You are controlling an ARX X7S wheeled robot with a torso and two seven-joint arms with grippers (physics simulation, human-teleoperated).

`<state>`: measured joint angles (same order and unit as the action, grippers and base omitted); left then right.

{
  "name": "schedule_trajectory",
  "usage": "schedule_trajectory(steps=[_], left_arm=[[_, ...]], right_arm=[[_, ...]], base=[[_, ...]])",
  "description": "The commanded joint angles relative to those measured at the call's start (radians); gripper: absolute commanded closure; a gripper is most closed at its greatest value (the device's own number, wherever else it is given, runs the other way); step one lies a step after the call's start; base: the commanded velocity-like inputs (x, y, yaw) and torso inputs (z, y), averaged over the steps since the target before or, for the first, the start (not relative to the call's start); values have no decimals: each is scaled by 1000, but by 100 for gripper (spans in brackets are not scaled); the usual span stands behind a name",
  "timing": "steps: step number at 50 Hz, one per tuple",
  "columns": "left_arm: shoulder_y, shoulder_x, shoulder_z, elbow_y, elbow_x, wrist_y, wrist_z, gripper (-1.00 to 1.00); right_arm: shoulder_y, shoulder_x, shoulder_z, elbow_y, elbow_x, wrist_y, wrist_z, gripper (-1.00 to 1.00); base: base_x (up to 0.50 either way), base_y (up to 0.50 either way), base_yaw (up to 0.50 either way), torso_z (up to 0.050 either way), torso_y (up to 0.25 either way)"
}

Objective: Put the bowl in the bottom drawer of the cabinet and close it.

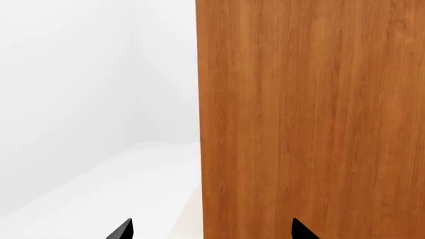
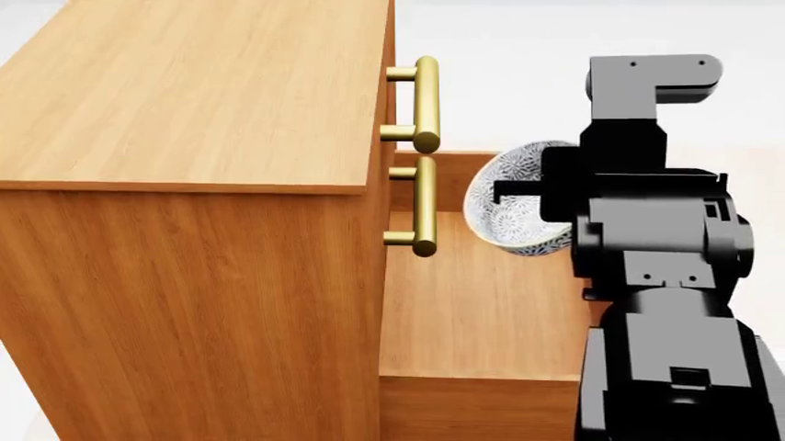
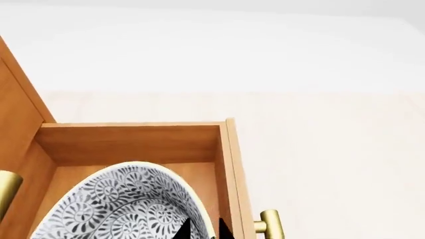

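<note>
Head view, bowl: the bowl (image 2: 521,207) is hanging tipped on its side above the open bottom drawer (image 2: 479,303), its mouth facing the cabinet (image 2: 184,184); it is being carried over the drawer's inside so that it can go down into the box.
Head view, right gripper: the right gripper (image 2: 540,197) is gripping the bowl at its rim, one finger showing as a dark bar across the inside; the black arm is hiding much of the bowl's far side.
Head view, drawer: the bottom drawer is standing pulled far out from the cabinet's front, leaving its floor bare under the bowl; the two upper handles (image 2: 424,152) are sitting flush-closed above it, out of the way.
Right wrist view, bowl: the bowl (image 3: 126,204) is filling the lower frame, over the drawer's floor and near the drawer's front wall (image 3: 229,169); the fingertips are clenched on its rim, only their dark tips showing.
Right wrist view, handle: the drawer's brass handle (image 3: 271,226) is sticking out beyond the front wall, free for the later push.
Left wrist view, left gripper: the left gripper (image 1: 211,230) is hanging with its fingers spread and grasping nothing, facing the cabinet's side panel (image 1: 312,119), seemingly parked clear of the working arm.
Judgement: lowering and levelling the bowl seems the step in hand; closing is not yet done.
</note>
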<state>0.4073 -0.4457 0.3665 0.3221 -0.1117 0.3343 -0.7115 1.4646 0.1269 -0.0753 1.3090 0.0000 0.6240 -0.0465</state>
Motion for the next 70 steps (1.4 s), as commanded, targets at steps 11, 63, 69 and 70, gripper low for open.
schedule_trajectory(steps=[11, 63, 69, 70], left_arm=[[1, -2, 2, 8, -1, -7, -7, -100], [-2, -6, 6, 1, -3, 2, -20, -100], [-2, -8, 6, 3, -3, 0, -22, -100], [-2, -8, 5, 2, -3, 1, -22, -100]], right_arm=[[-26, -4, -26, -1, -6, -18, -38, 100], [-82, -28, -64, -1, 6, -24, -96, 100], [-79, -29, -55, -1, 14, -8, -117, 100], [-80, -30, -55, -1, 14, -7, -119, 100]], base=[[0, 0, 0, 0, 1], [0, 0, 0, 0, 0], [0, 0, 0, 0, 0], [0, 0, 0, 0, 0]])
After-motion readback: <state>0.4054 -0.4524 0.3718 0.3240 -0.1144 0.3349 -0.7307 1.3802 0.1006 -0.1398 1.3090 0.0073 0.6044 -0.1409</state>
